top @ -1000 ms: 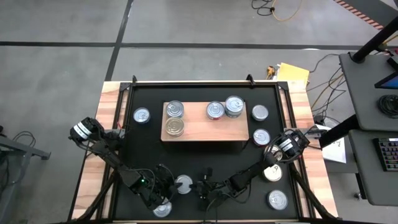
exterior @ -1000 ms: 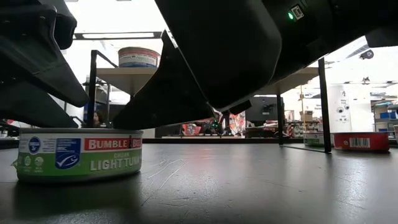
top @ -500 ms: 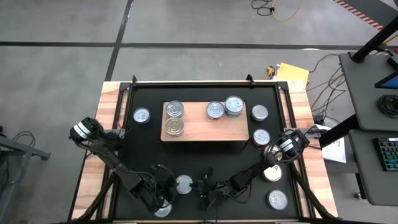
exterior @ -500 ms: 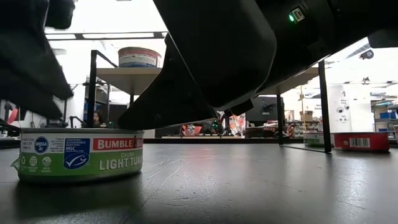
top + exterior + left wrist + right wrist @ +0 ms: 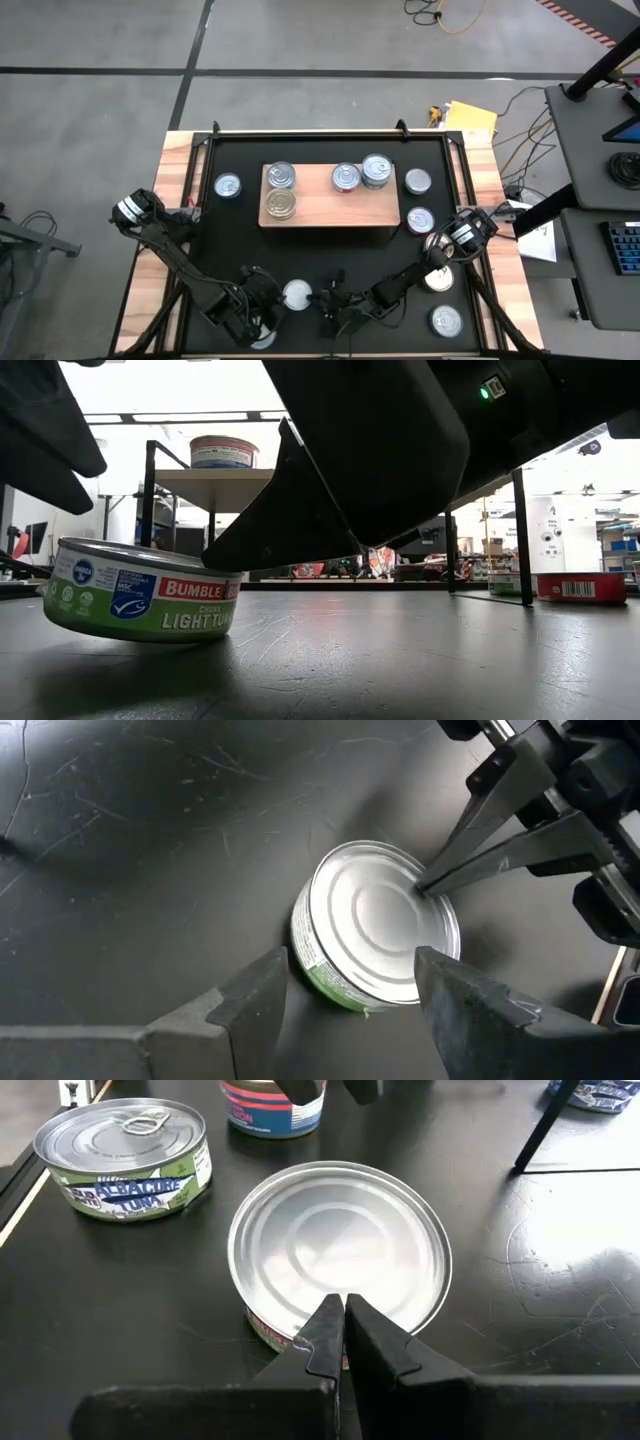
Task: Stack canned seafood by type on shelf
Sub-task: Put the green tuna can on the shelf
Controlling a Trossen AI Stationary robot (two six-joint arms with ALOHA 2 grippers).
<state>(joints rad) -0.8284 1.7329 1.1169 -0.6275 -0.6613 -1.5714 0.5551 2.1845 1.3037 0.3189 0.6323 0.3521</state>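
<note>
Near edge of the bench (image 5: 440, 150), centre-left: both my claws are on one tin (image 5: 297, 294). It's the green-label light tuna tin (image 5: 140, 598), plain silver face up. It's tilted, left side lifted off the black mat, right side down.

L claw (image 5: 350, 955) comes in from the near left with its fingers apart, one on each side of the tin (image 5: 385, 925). Tin sits btwn the tips and just ahead of them. Contact w/ the sides? Can't tell from here, so I won't call it a hold.

R claw (image 5: 340, 1305) is pinched fully closed, nothing in it. Its tip is pressed right on the tin's rim (image 5: 340, 1250), on the tin's right side. From the L wrist cam I see that same closed tip (image 5: 425, 885) touching the lid edge.

Shelf (image 5: 330, 205) is farther back, mid-bench, well apart from this tin. On it: a silver tin (image 5: 281, 176) far left, a gold-lid tin (image 5: 281, 204) just in front of it, a reddish-sided tin (image 5: 346, 177) mid, and a taller stack (image 5: 377, 170) right beside that.

Loose tins on the mat: one (image 5: 228, 185) left of the shelf, two (image 5: 418, 181) (image 5: 420, 219) right of it, three more (image 5: 438, 277) (image 5: 446, 321) near right by my R arm. One more (image 5: 262, 337) peeks out under my L arm. R wrist cam also shows an albacore tin (image 5: 125, 1145), pull-tab up, beyond the tilted one.
</note>
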